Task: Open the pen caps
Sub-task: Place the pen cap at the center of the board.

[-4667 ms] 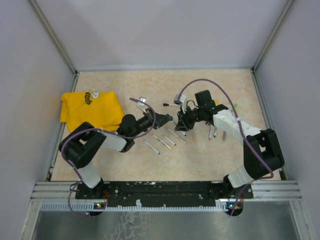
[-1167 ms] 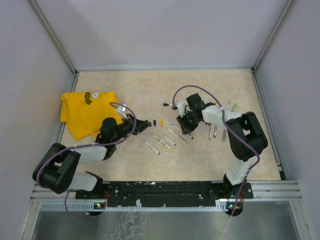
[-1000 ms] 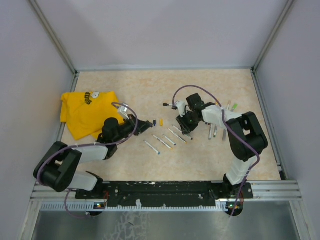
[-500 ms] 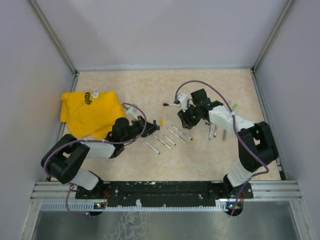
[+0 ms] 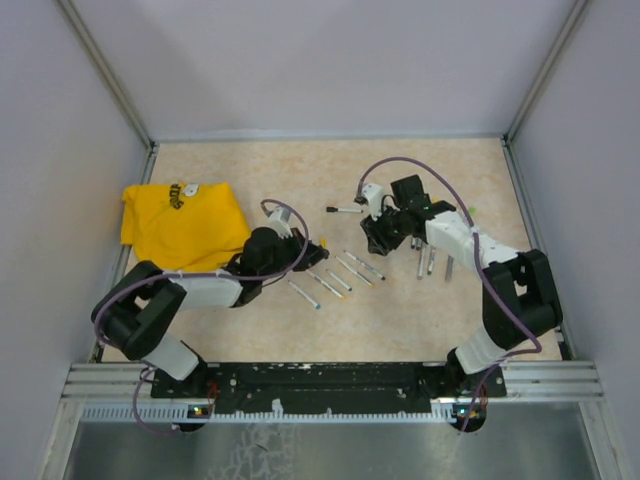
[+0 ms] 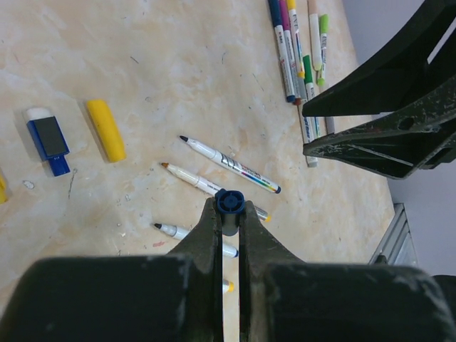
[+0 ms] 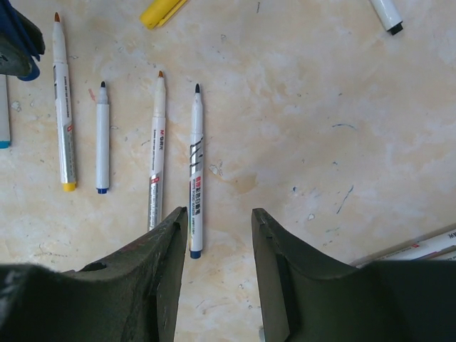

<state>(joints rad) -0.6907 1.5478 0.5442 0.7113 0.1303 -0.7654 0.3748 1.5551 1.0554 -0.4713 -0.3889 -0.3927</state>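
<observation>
My left gripper [image 6: 229, 208] is shut on a small blue pen cap [image 6: 230, 201], held end-on above the row of uncapped pens [image 6: 226, 165]. In the top view the left gripper [image 5: 308, 252] sits at the left end of that row [image 5: 338, 273]. A yellow cap [image 6: 105, 130] and a blue-and-grey cap [image 6: 47, 138] lie on the table to its left. My right gripper [image 7: 219, 214] is open and empty, hovering over the blue-ended pen [image 7: 196, 171] beside three other uncapped pens [image 7: 102, 139]. In the top view the right gripper [image 5: 377, 239] is at the row's right end.
Several capped pens [image 6: 299, 43] lie bunched at the right [image 5: 436, 262]. One black-tipped pen [image 5: 345, 209] lies apart at the back. A yellow cloth [image 5: 183, 225] lies at the left. Walls close in the table on three sides.
My left arm has reached to the right, from beside the yellow cloth up to the pen row. My right gripper has drawn slightly back and right from the pens.
</observation>
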